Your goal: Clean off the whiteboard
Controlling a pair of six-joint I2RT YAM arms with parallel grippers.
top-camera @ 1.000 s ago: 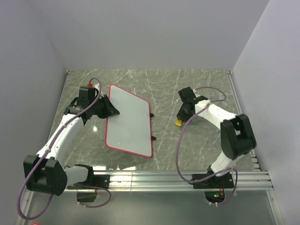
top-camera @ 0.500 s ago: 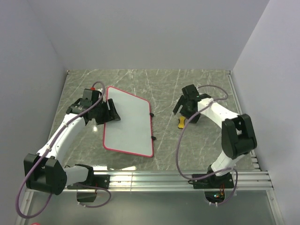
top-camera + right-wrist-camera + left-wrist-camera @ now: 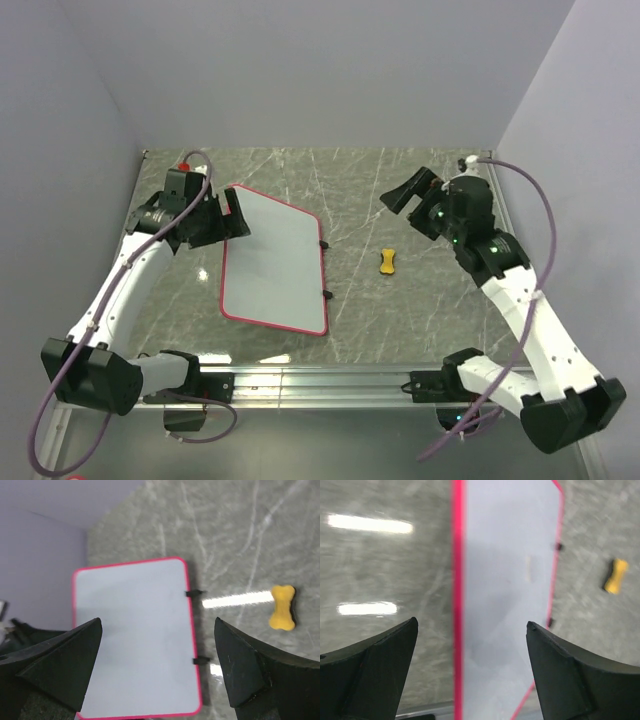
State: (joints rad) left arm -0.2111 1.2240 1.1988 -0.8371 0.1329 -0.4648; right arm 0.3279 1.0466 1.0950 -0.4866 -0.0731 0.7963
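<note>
1. Whiteboard (image 3: 275, 270) lies flat on the desk (image 3: 420, 300), left of centre. Its surface is plain white, with two black clips (image 3: 322, 244) on the right edge.
2. Left gripper (image 3: 236, 218) is over the board's far-left edge, jaws wide apart and empty.
3. Right gripper (image 3: 412, 203) hovers far right, jaws wide apart and empty.
4. Yellow eraser (image 3: 388, 262) lies right of the board, apart from it.

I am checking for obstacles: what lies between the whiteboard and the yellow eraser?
Nothing: only bare table separates the whiteboard from the yellow eraser, seen clearly in the top external view.
</note>
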